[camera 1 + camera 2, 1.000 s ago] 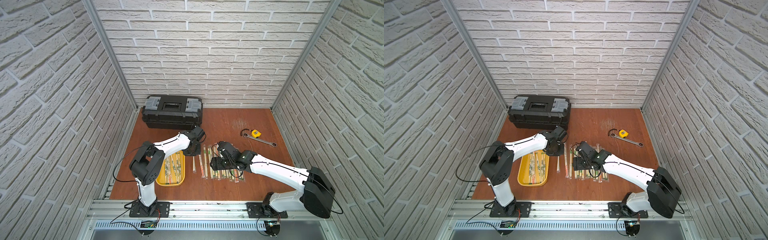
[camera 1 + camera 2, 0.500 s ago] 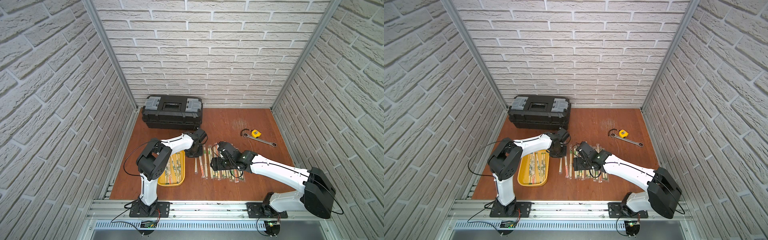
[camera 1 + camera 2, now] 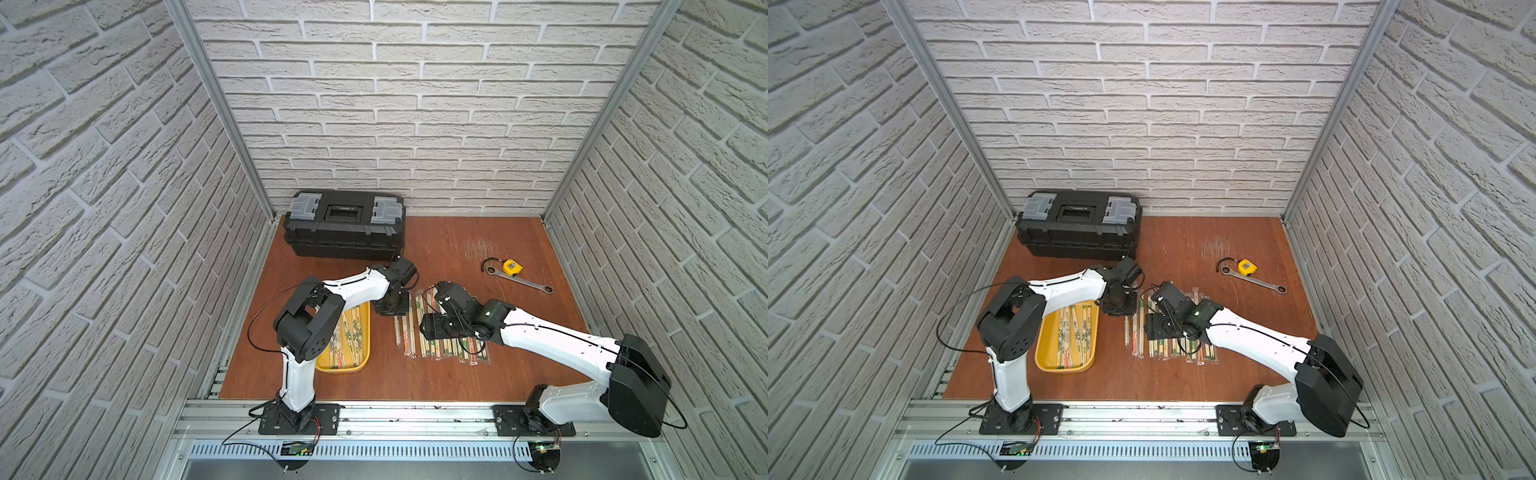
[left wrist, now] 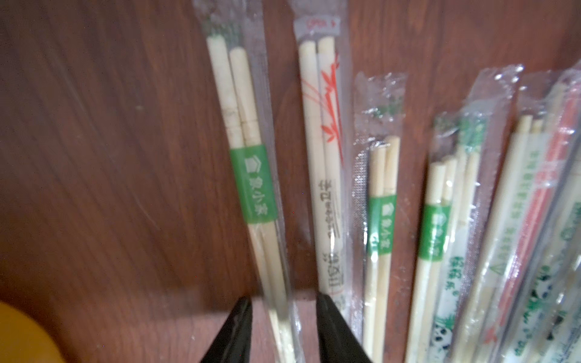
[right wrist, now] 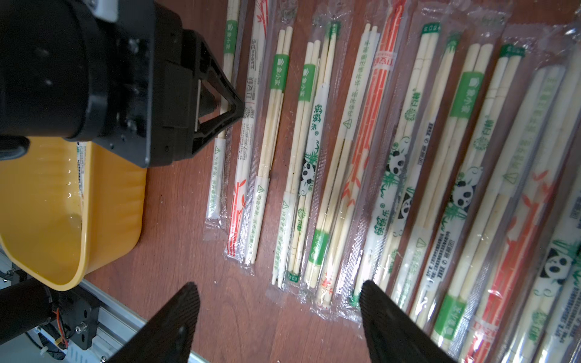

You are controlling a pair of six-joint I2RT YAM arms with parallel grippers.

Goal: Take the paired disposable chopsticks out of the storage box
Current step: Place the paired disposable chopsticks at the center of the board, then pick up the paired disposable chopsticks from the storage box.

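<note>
Just below the middle of both top views, the paired disposable chopsticks (image 3: 440, 353) are lying side by side in a row on the brown table (image 3: 457, 249). One green-banded pair (image 4: 253, 185) at the row's left end is passing between the fingers of the left gripper (image 4: 282, 300). Its jaws are standing narrowly apart around the pair and seemingly clear of the sleeve, though the blur is making contact hard to rule out. These pairs are looking light, thin and stiff, in slick crinkly sleeves, so a pinch across the sticks near mid-length, not on loose film, is likely holding best. The right gripper (image 5: 279, 285) is hovering wide and empty over the row. Left of the row, the storage box (image 3: 1065, 369) is holding several more pairs (image 3: 1073, 336), so the job is looking only partly done. At the table's upper left the black toolbox (image 3: 345, 226) is sitting shut, its contents hidden.
</note>
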